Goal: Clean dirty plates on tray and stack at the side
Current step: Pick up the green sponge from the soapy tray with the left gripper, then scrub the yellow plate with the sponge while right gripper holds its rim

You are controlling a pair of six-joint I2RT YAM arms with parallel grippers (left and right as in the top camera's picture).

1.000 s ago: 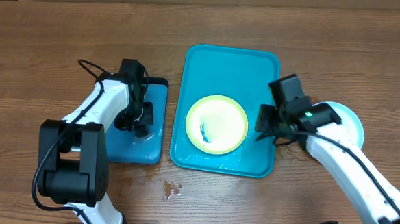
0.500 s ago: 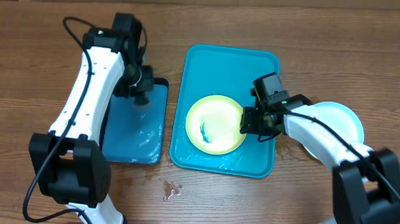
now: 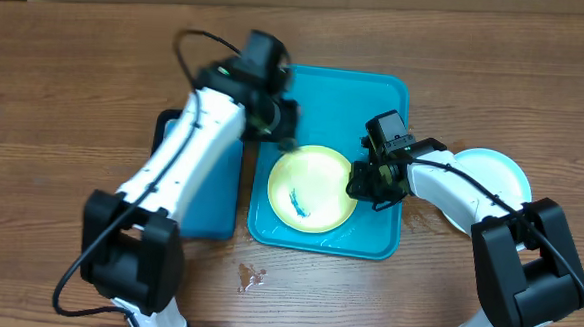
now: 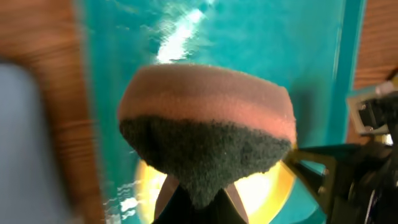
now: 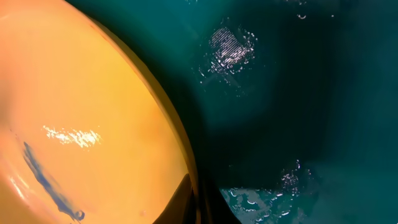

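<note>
Left hand [image 4: 199,194] is clenched on a pink-orange foam sponge with a dark green scouring face [image 4: 205,124], scouring face towards the camera. In the overhead view this hand [image 3: 277,131] hangs over the upper left part of the large bright turquoise rectangular plastic tray [image 3: 376,98]. That puts it just above the yellow-green rimmed round plastic plate [image 3: 311,188], not on it. The plate lies in the lower middle of the tray, with a blue-green smear [image 3: 298,199] in its lower left half. Right hand [image 3: 369,183] sits at the plate's right edge. In the wrist view its fingers straddle the rim at bottom centre [image 5: 199,202], and it looks pinched shut on that rim. A light blue round plastic plate [image 3: 502,173] is out on the wooden worktop [image 3: 76,72] at right, partly under the right arm. A smaller dark-rimmed blue tray [image 3: 220,195] sits at left, and a few water drops [image 3: 251,275] lie below the trays.

Risks, as a judgement:
- The pinch is thin and the tray floor is wet [image 5: 280,124], so a hard sponge press could pull the rim out and let the plate slide or spin.
- The smear is on the side far from the pinch, so pressing there can lever the plate up.
- The sponge could land on the tray floor or rim and miss the dirt.
- The two hands are near each other, so a wide stroke towards the right may knock them together.
- More water may spill onto the worktop.
</note>
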